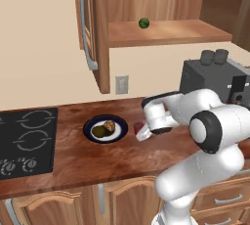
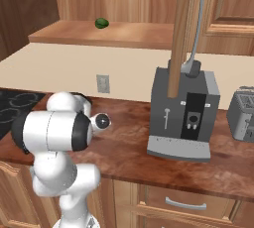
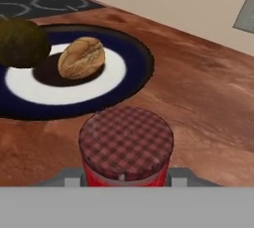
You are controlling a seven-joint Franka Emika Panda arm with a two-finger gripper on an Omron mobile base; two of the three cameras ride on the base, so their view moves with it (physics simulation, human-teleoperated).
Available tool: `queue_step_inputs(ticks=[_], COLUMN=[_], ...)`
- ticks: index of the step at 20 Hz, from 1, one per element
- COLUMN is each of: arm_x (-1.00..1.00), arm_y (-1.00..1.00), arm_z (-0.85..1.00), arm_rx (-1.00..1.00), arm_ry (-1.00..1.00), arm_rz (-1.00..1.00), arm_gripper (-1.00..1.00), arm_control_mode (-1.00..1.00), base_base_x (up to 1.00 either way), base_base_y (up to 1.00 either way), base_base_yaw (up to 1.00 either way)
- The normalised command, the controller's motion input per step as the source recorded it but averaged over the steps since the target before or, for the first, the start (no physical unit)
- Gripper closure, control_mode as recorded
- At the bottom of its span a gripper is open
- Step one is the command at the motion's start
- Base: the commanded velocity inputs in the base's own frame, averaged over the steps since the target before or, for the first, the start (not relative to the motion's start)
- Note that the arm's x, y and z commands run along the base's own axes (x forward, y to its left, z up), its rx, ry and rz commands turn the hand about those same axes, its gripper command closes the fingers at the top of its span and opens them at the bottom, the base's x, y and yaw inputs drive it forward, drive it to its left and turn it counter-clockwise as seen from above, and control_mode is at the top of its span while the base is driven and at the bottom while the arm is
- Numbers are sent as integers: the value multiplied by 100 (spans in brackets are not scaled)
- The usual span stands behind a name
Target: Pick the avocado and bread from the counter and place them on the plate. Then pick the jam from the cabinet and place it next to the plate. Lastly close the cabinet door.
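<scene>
The jam [image 3: 126,147], a small red jar with a checked lid, sits low over the counter [image 1: 73,165] just beside the plate [image 1: 121,132], on the side away from the black stovetop [image 1: 24,141] and toward the grey coffee machine [image 2: 183,113]. The gripper [image 3: 126,180] reaches down to it; in the hand view grey finger parts flank the jar's red body just under the lid, which suggests a clamp on the jar, but actual contact cannot be confirmed, nor whether the base already rests on the wood. The avocado [image 1: 99,131] and the bread [image 1: 110,126] lie together on the plate's white centre, the avocado nearer the stovetop. Above, the cabinet [image 1: 166,31] stands with its cabinet door [image 1: 90,23] swung out, and a green ball [image 1: 144,23] rests on the shelf. Judged from its look, the jar is rigid, smooth-walled and probably fairly weighty for its size, so it may slip or twist under a light pinch and could tip if released off-level. The best hold is across the cylindrical wall at or below mid-height, fingers on opposite sides, not on the lid edge. The wooden worktop looks polished, so a jar released upright should stay put.
</scene>
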Motion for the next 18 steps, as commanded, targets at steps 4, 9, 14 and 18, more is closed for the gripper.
queue_step_inputs(ticks=[4,9,14,18], arm_x=[14,18,25,29], arm_y=[0,0,6,16], arm_z=[-16,-15,-20,-27], arm_rx=[0,0,0,0], arm_ry=[-1,0,0,0], arm_rz=[5,4,5,4], arm_gripper=[100,100,100,100], arm_control_mode=[-100,-100,-100,-100], base_base_x=[0,0,0,0], base_base_y=[0,0,0,0], base_base_yaw=[0,0,0,0])
